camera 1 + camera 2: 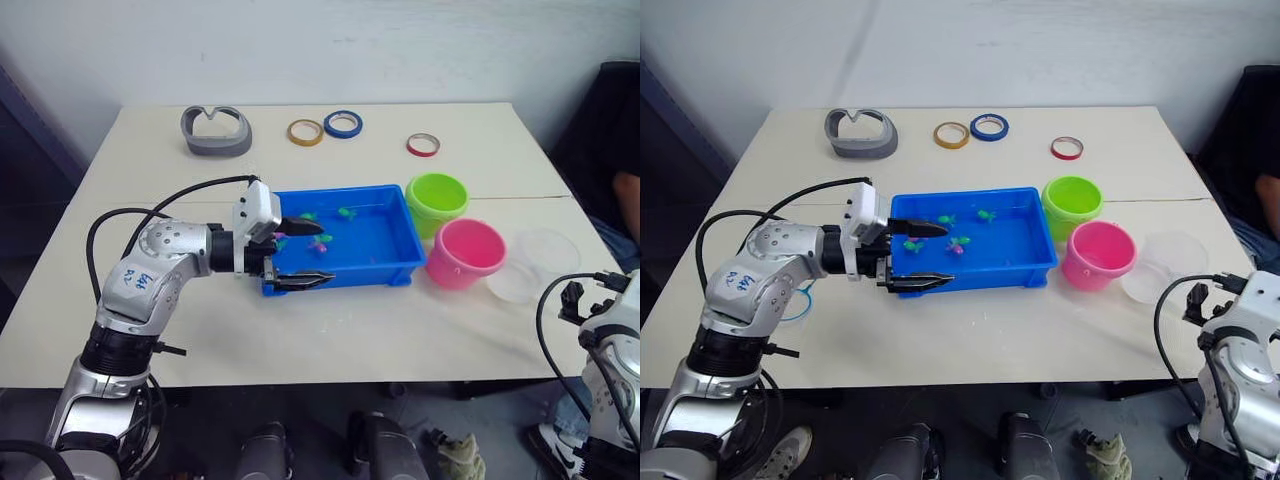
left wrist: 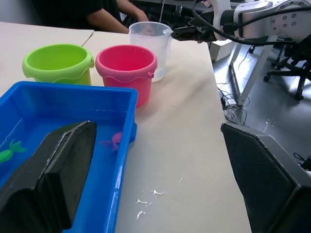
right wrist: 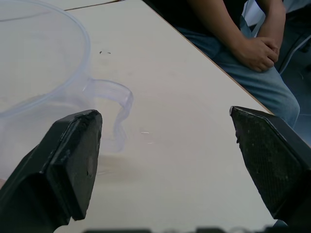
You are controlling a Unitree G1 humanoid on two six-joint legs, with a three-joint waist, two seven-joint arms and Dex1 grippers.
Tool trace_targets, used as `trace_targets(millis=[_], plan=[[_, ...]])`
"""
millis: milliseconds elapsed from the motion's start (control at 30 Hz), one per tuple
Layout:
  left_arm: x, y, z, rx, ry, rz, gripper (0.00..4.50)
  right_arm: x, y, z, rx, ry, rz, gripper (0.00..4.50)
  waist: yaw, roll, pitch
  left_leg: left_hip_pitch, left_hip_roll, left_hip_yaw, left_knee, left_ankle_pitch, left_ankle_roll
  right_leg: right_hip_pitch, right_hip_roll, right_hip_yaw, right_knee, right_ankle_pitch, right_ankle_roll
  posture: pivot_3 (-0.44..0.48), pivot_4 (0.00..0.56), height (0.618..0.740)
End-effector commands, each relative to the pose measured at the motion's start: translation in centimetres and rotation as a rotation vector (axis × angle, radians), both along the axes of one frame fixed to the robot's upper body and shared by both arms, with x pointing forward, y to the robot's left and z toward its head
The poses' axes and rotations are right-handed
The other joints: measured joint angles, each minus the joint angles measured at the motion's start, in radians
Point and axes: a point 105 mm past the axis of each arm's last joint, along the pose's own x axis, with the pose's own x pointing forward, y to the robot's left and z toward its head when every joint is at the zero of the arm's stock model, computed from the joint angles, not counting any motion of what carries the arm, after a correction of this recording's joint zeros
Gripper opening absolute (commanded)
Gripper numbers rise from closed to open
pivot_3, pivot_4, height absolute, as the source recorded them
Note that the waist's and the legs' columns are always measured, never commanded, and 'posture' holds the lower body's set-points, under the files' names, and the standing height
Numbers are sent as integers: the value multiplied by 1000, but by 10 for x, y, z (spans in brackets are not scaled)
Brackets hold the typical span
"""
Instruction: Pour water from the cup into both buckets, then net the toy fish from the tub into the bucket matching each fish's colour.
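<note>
Left gripper [image 1: 310, 255] spread wide over the near left corner of the tub [image 1: 390, 268], one finger inside, one outside.

The right gripper [image 3: 165, 160] gapes empty beside the cup [image 3: 43, 73]; a seated person's hand [image 3: 255, 51] lies beyond. Head views show fish [image 1: 960, 245], probably floating, and both buckets [image 1: 465, 252] right of the tub.

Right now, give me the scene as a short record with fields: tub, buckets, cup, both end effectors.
tub: blue, on the table, several pink and green toy fish inside
buckets: green bucket and pink bucket side by side next to the tub
cup: clear, upright beside the pink bucket
left end effector: open, one finger over the tub, one outside its near wall
right end effector: open, empty, facing the cup's handle
</note>
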Motion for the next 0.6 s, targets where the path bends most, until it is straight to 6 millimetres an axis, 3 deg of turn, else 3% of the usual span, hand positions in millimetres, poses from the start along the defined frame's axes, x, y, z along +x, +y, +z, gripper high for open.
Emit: trace_targets(millis=[33, 600], plan=[[-2, -4, 11, -2, -48, -17, 4491, -3, -10, 8, 1, -52, -57, 4453, -7, 0, 0, 0, 0, 0, 0, 0, 0, 0, 0, 0, 0, 0, 0, 0, 150, 713], [-4, -2, 14, 5, -59, -7, 4491, 18, -12, -4, 105, -112, -58, 4453, -10, 1, 1, 0, 0, 0, 0, 1, -1, 0, 1, 1, 1, 0, 0, 0, 150, 713]])
